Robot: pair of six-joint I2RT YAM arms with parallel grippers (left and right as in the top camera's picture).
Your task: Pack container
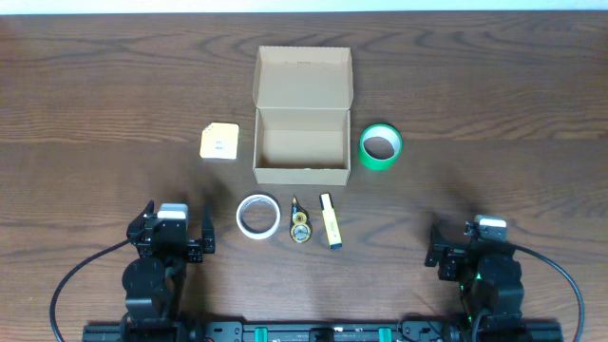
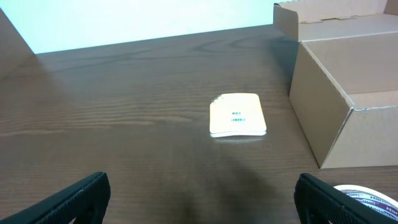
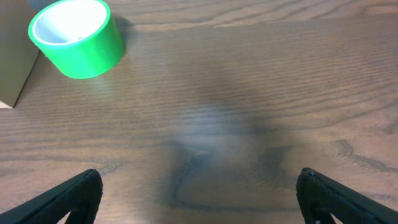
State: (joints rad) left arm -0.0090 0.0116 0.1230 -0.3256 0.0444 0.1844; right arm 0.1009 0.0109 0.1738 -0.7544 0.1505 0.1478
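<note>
One view alone, overhead, shows the whole open container (image 1: pixel 302 81).

You will find nothing here that reads clearly. The small pale-yellow square paper pad (image 2: pixel 238 115) carries two short lines of dark print at its middle, too small to make out. The white tape roll (image 2: pixel 367 196) shows small lettering around its inner core, possibly a brand name, cut off at the frame edge.

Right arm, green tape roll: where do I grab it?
Come from above and pinch the wall of the green tape roll, one finger inside the core, one outside. It lies flat, hole up, and its right side, away from the container, is free.
</note>
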